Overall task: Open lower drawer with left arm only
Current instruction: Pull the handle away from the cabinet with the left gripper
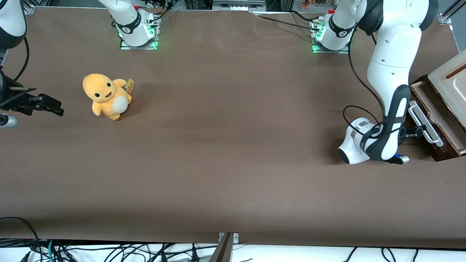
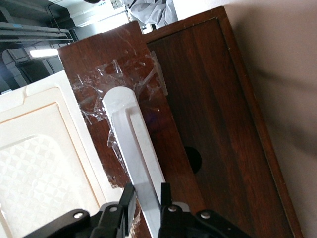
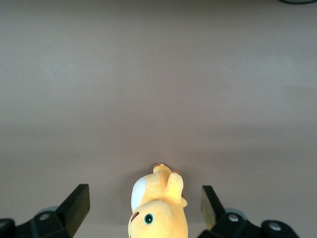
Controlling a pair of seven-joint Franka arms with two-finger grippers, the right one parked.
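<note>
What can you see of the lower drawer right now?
The lower drawer is dark brown wood with pale lining, partly pulled out from under the cabinet's cream top panel, at the working arm's end of the table. Its whitish bar handle, fixed with clear tape, sits between the fingers of the left arm's gripper, which are shut on it.

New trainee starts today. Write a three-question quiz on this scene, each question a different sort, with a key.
1. True or false: the gripper is closed on the bar handle of the lower drawer.
2. Multiple choice: the yellow plush toy lies (a) inside the lower drawer, (b) on the table toward the parked arm's end, (c) on the cabinet's top panel.
3. Fill in: the lower drawer stands partly ____, its pale lining showing.

Key: 1 true; 2 b; 3 open.
</note>
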